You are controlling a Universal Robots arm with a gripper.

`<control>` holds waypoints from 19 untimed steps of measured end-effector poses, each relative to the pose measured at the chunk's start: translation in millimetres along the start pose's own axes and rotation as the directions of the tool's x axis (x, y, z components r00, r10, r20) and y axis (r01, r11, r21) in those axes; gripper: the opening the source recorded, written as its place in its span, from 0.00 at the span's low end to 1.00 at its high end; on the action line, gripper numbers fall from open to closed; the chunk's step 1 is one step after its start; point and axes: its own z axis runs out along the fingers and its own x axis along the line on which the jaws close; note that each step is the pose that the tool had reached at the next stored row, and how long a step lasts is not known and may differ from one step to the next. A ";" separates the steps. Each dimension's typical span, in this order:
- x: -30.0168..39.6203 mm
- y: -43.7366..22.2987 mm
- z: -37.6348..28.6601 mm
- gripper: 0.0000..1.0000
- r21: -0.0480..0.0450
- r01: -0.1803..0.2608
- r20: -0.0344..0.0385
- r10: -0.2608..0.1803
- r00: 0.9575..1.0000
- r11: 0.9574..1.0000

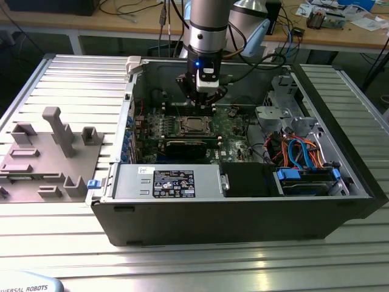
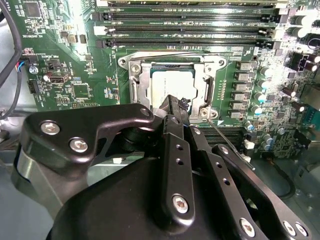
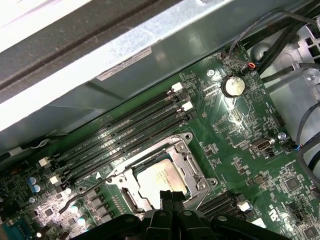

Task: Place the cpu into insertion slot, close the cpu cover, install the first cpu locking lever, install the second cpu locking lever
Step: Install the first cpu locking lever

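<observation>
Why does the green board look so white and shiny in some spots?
Lamp glare: in the first wrist view it whitens the green board beside the round battery; in the second wrist view the board is bleached around the ends of the memory slots; in the exterior view the board lies shaded inside the case.

Matt metal cpu (image 2: 172, 85), shiny cpu cover (image 2: 143, 82)

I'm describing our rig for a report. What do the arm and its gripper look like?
The arm is a silver-grey metal cylinder with black cables looping beside it and a small blue light below. The gripper is matte black: slim fingers with holes, linkage plates, silver screw heads.
</observation>
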 end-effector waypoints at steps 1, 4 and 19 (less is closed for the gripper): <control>0.0 0.0 0.0 0.11 0.000 0.002 0.000 -0.002 1.000 1.000; 0.0 0.0 0.0 0.11 0.000 0.005 0.000 -0.005 1.000 1.000; 0.0 0.0 0.0 0.11 0.000 0.024 0.001 -0.024 1.000 1.000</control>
